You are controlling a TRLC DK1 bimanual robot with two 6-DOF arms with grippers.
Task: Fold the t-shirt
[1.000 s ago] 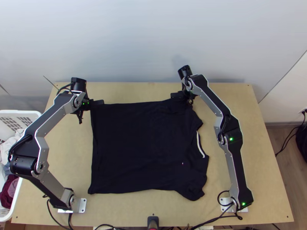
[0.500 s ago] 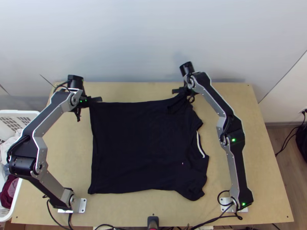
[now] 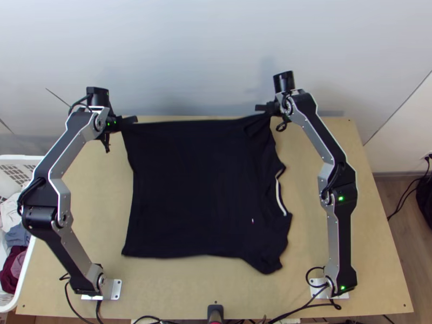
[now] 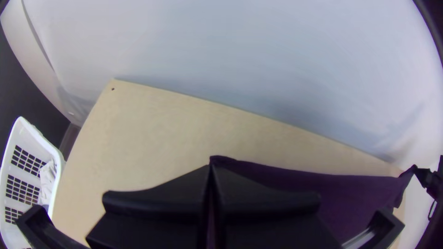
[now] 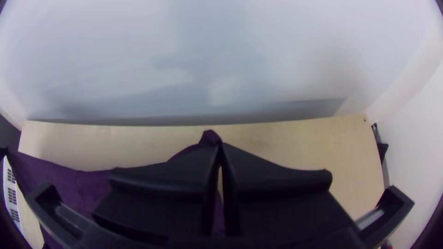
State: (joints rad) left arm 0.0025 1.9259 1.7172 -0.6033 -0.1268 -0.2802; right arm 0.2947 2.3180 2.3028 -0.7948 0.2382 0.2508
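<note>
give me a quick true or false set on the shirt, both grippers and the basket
1. The left gripper and the right gripper both hold the dark shirt. True.
2. The shirt's neckline faces the left arm. False: it faces the right arm's side.
3. The white basket has clothes in it. True.
4. The shirt is rolled into a ball. False: it is spread wide, its far edge stretched between the grippers.

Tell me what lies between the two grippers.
The dark t-shirt spans that stretch, pinched by the left gripper and the right gripper; the top view shows this.
</note>
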